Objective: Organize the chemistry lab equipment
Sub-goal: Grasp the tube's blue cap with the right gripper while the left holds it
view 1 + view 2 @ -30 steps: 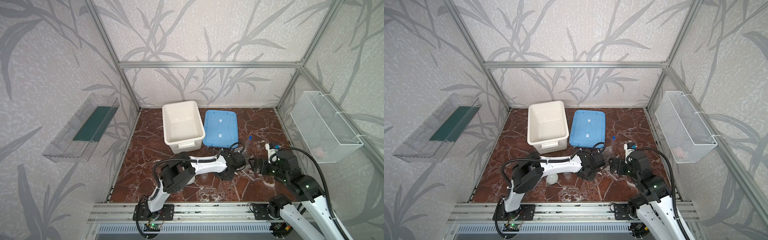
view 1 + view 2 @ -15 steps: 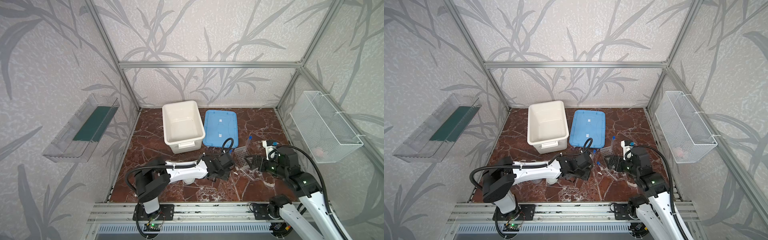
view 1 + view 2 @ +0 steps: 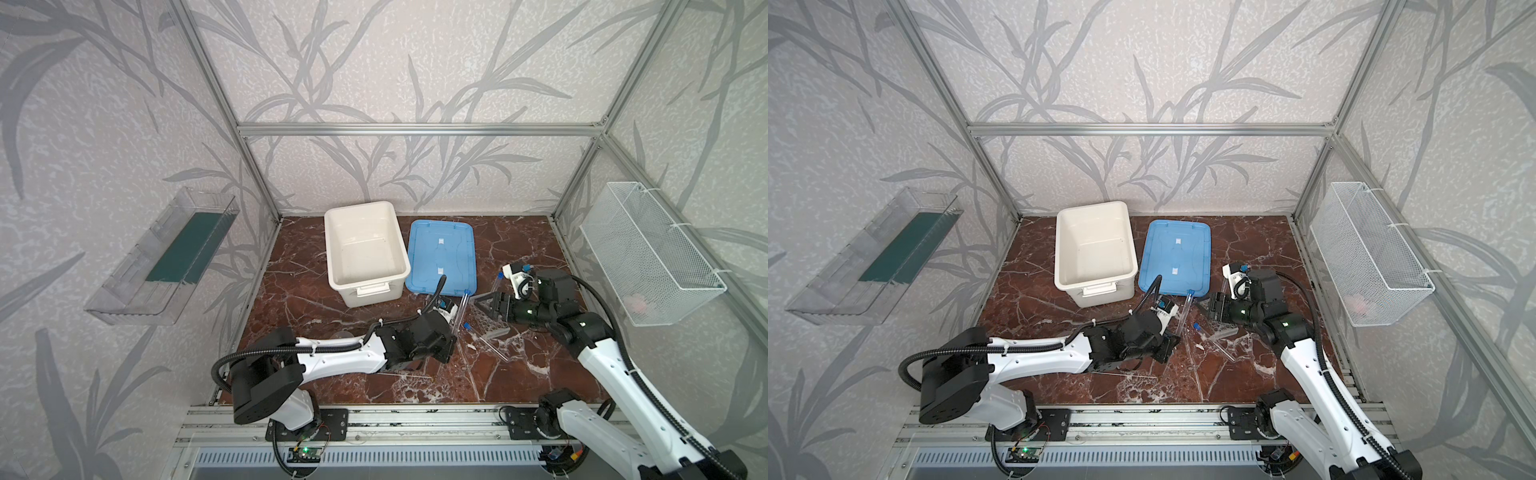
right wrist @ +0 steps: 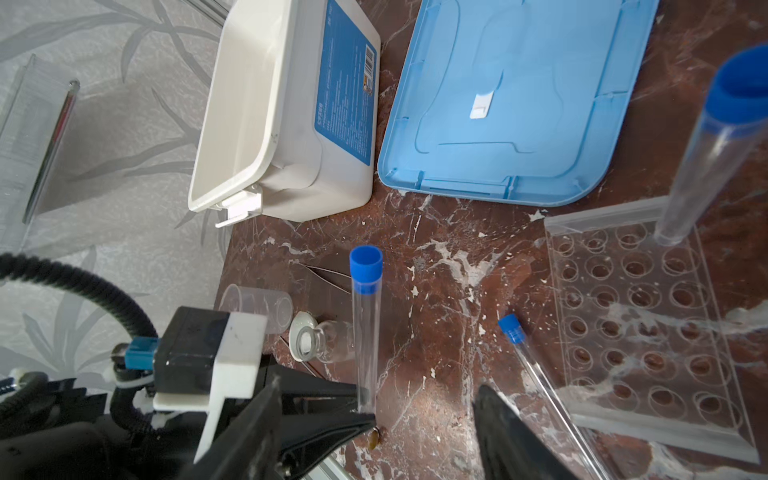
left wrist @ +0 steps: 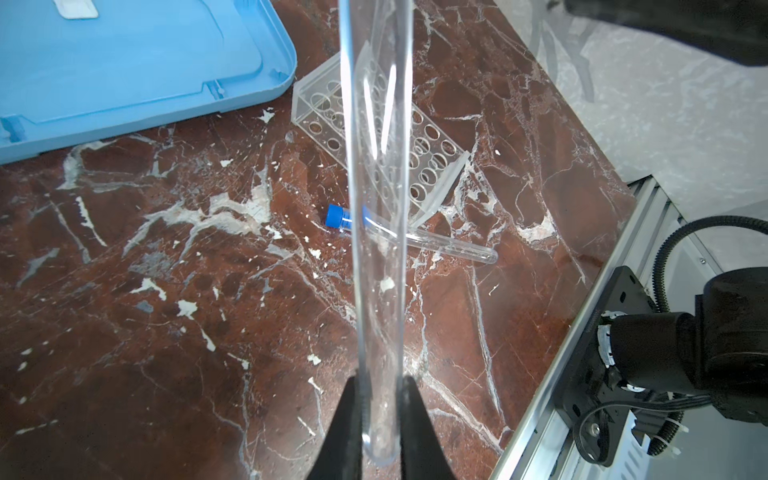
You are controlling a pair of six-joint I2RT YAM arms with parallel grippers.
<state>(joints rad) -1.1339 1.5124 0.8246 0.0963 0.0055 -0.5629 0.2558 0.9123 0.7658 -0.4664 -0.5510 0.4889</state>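
My left gripper (image 5: 380, 382) is shut on the bottom of a clear blue-capped tube (image 4: 365, 332), held upright above the floor (image 3: 461, 311). My right gripper (image 4: 378, 415) stands open beside the clear holed rack (image 3: 492, 326), with nothing held. A second tube (image 4: 706, 145) stands in a back corner hole of the rack (image 4: 648, 324). A third tube (image 5: 415, 239) lies on the marble just in front of the rack. A clear beaker (image 4: 257, 307) and a small clear jar (image 4: 332, 343) stand upright behind the left arm, beside thin rods (image 4: 328, 272).
A big white bin (image 3: 374, 293) and its blue lid (image 3: 440, 257) lie at the back of the marble floor. A wire basket (image 3: 648, 257) hangs on the right wall and a clear shelf (image 3: 166, 257) on the left wall. A thin rod (image 3: 399, 376) lies near the front rail.
The left arm has drawn back to the left, carrying the tube upright. The right gripper has moved back and left, up to the rack.
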